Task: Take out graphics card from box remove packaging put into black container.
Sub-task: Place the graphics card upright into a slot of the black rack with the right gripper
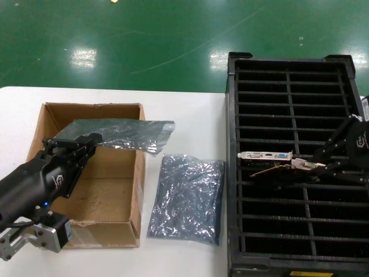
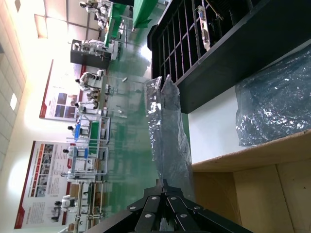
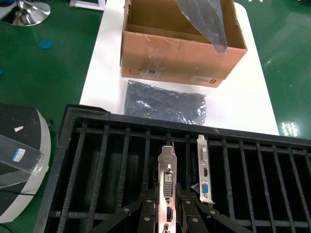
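My right gripper [image 1: 304,166] is over the black container [image 1: 242,75], shut on the silver bracket of a graphics card [image 1: 275,169], which it holds tilted just above the slots. In the right wrist view the fingers [image 3: 146,206] clamp this card [image 3: 167,167] from both sides. A second card [image 1: 265,154] with a blue port stands in a slot beside it [image 3: 204,167]. My left gripper [image 1: 91,139] is over the brown box [image 1: 135,199], shut on a flat antistatic bag [image 1: 124,134] that sticks out past the box's rim. The left wrist view shows the fingertips [image 2: 165,184] pinching this bag [image 2: 167,131].
Another crinkled antistatic bag [image 1: 187,199] lies flat on the white table [image 1: 184,115] between the box and the container. It also shows in the right wrist view [image 3: 165,103]. The green floor lies beyond the table's far edge.
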`<state>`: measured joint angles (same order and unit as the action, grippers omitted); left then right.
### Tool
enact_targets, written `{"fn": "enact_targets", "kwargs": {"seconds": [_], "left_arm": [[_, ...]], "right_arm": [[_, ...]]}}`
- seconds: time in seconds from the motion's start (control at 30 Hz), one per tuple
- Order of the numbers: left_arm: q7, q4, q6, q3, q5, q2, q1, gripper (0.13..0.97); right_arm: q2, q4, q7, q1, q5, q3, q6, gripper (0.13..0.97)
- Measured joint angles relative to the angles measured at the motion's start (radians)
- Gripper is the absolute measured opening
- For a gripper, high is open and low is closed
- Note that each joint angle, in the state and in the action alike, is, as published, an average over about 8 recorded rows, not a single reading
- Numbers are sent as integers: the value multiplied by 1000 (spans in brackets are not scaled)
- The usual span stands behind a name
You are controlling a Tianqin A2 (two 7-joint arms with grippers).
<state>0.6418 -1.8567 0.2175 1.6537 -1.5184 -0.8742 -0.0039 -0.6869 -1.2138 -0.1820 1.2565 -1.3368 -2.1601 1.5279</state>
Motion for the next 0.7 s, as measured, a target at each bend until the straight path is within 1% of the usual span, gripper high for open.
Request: {"fn": "enact_targets", "kwargs": {"seconds": [0.4, 0.7], "left_arm": [[0, 0, 0, 0, 0, 0, 0, 140], [0, 0, 0, 0, 0, 0, 0, 140]], "right_arm": [[-1, 7, 11, -5, 1, -4, 4, 186], [-17, -18, 9, -14, -12, 7, 9, 186]]}}
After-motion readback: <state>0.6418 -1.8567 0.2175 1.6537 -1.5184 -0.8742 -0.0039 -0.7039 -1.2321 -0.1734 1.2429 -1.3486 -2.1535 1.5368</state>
